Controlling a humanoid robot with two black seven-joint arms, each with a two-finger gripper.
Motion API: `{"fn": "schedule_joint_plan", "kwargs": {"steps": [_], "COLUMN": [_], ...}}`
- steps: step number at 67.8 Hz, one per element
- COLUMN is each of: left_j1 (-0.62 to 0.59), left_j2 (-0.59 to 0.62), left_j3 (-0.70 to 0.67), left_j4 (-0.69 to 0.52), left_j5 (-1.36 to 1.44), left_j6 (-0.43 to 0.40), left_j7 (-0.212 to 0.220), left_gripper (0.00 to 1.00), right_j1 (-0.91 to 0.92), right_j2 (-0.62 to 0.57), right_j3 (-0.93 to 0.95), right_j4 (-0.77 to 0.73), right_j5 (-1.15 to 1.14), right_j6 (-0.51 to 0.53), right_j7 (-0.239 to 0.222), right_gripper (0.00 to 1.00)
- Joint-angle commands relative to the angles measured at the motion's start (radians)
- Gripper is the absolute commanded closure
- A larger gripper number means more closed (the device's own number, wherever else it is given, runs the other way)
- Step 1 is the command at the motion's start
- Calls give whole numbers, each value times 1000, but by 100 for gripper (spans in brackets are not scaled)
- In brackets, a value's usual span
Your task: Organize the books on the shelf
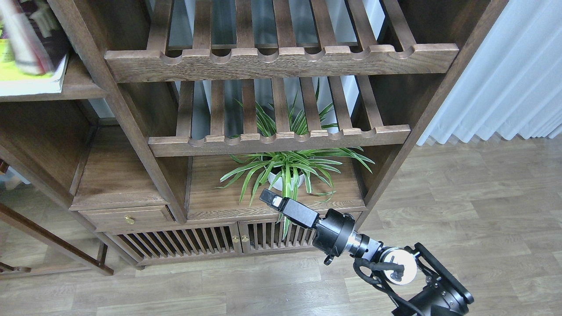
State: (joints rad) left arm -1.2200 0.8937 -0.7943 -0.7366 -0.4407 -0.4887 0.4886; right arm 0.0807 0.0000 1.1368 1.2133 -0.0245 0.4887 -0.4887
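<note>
At the top left, a yellow-green book [11,66] with a white border lies flat on the dark-brown shelf [81,85]. Over it is a motion-blurred black book [53,40], tilted, with a pale edge along its left side. What holds it is outside the view. My left gripper is not in view. My right gripper [267,197] hangs low in front of the plant, far from the books, with nothing in it. It is dark and its two fingers cannot be told apart.
Two slatted racks with scalloped rails [281,61] [281,142] fill the middle bay. A potted spider plant [287,171] stands below them. Lower down are a small drawer [127,217] and slatted cabinet doors [197,243]. A white curtain [505,74] hangs at the right.
</note>
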Motion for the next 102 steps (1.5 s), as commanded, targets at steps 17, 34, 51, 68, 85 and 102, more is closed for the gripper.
{"fn": "schedule_joint_plan", "kwargs": {"steps": [17,34,51,68,85,102], "left_j1": [-16,-9,-3,-1,1,10], "left_j2": [40,151,352,511,564,547], "left_j3": [0,18,159,420,662,997], "left_j4": [-148,-259,-311,-360,-419,-435], "left_j5": [5,13,17,16,-3,-35], "left_j6": [0,0,0,0,0,0], "left_j7": [0,0,0,0,0,-268], "left_gripper": [7,4,2,0,0,0], "right_j1": [-18,-30,-53,-78,-114,-142], "right_j2": [0,0,0,0,0,0], "right_j3": [-5,-9,-9,-6,3,5], "right_j4": [2,2,2,2,2,2], "right_j5": [0,0,0,0,0,0], "right_j6": [0,0,0,0,0,0], "right_j7": [0,0,0,0,0,0], "right_gripper": [0,0,0,0,0,0]}}
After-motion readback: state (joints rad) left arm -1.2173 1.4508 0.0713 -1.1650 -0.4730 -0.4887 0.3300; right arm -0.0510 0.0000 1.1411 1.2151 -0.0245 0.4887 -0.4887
